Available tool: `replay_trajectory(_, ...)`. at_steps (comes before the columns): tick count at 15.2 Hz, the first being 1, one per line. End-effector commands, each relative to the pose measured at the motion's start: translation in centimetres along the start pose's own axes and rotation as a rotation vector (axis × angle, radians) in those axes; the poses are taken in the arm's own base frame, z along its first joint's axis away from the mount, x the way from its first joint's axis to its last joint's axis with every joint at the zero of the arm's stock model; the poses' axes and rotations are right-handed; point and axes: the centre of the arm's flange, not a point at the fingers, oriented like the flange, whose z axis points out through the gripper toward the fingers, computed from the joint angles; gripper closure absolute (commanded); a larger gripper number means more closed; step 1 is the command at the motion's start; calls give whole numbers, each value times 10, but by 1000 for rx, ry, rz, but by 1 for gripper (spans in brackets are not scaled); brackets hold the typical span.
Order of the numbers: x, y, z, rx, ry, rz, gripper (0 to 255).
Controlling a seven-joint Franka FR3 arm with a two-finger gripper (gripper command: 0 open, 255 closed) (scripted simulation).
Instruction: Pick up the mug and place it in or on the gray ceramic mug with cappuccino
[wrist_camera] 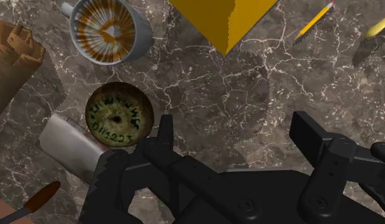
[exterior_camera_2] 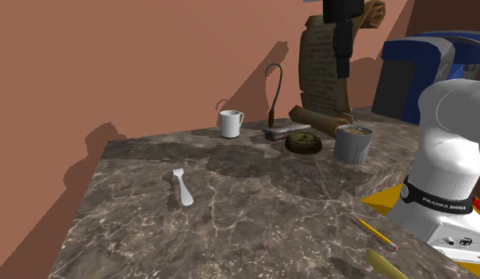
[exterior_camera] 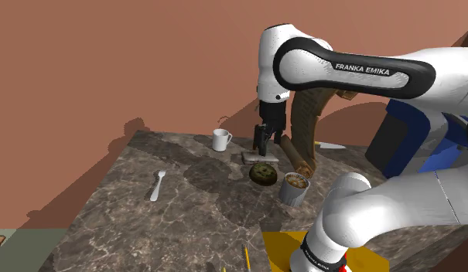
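A white mug [exterior_camera: 221, 140] [exterior_camera_2: 231, 124] stands upright near the back edge of the dark marble table [exterior_camera: 170, 216], handle toward the shoulder view's right. The grey mug of cappuccino [exterior_camera: 295, 188] [exterior_camera_2: 353, 143] [wrist_camera: 110, 30] stands nearer the stand. My black gripper [exterior_camera: 261, 145] [exterior_camera_2: 342, 67] [wrist_camera: 235, 137] hangs open above the table with nothing between its fingers [wrist_camera: 164, 137], to the right of the white mug in the shoulder view. It hovers over a grey slab [exterior_camera: 261, 157] and a dark bagel [exterior_camera: 263, 173] [wrist_camera: 119, 114].
A white spoon [exterior_camera: 158, 185] [exterior_camera_2: 182, 188] lies mid-table. A brown scroll [exterior_camera: 305, 131] [exterior_camera_2: 321, 71] leans at the back behind the grey mug. A yellow box [exterior_camera: 290, 247] [wrist_camera: 223, 19] and a pencil [exterior_camera_2: 375, 232] [wrist_camera: 315, 20] lie near the stand.
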Motion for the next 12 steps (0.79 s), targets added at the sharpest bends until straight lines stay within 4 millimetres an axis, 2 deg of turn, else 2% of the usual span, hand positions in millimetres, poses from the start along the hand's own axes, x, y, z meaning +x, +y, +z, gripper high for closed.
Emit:
replay_trajectory(1,0,0,0,0,0,0,0)
replay_trajectory(12,122,49,44,5,51,15,0)
